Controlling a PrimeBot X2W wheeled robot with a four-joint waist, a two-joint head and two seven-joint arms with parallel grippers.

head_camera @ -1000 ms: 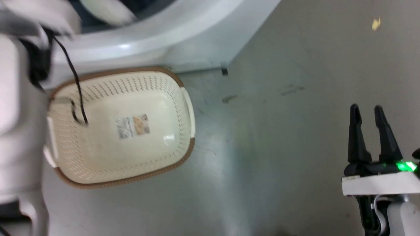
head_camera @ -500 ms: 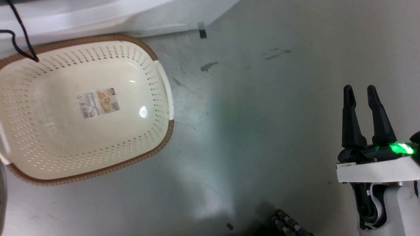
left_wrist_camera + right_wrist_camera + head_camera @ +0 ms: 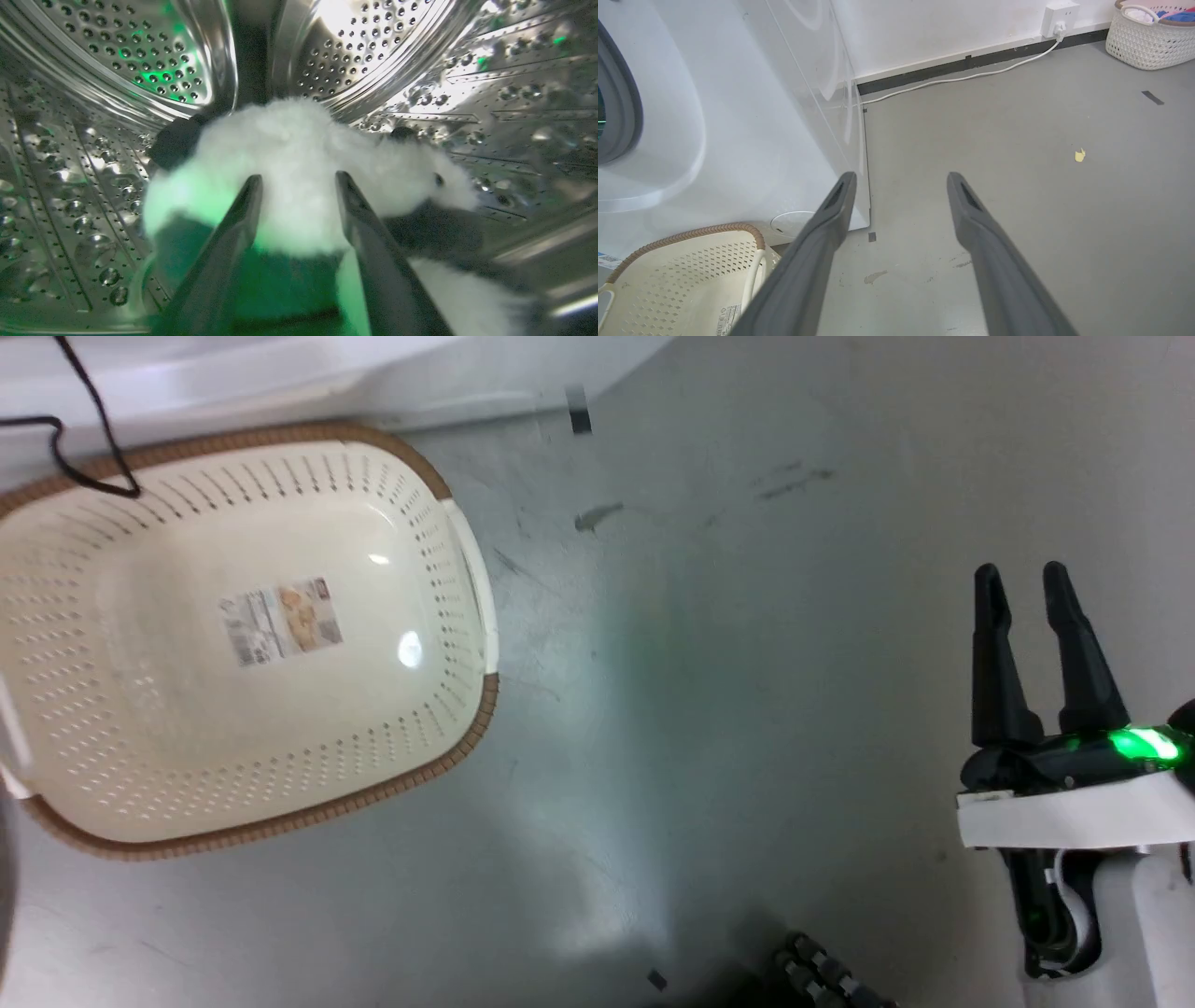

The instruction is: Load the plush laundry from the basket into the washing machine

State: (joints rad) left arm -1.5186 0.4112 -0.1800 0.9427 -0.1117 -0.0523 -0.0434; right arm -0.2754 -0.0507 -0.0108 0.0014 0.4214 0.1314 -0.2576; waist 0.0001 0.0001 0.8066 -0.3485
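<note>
At left, the basket (image 3: 140, 747) stands on the grey floor (image 3: 747, 663) beside the washing machine (image 3: 738, 140), its bottom showing a sticker label (image 3: 280, 621); the panda soft toy (image 3: 299, 140) lies inside the steel drum (image 3: 60, 154), between the spread, released fingers of the left gripper (image 3: 295, 179); loading appears done, arm withdrawal is left; at right, the right gripper (image 3: 1020, 572) hangs spread, holding nothing.

The right end effector (image 3: 1021, 579) points up in the head view, its two dark fingers (image 3: 995, 681) a little apart. A green light (image 3: 1141, 745) glows at its base, over a white wrist (image 3: 1064, 817). The left end effector (image 3: 297, 181) has its fingers spread apart too.
</note>
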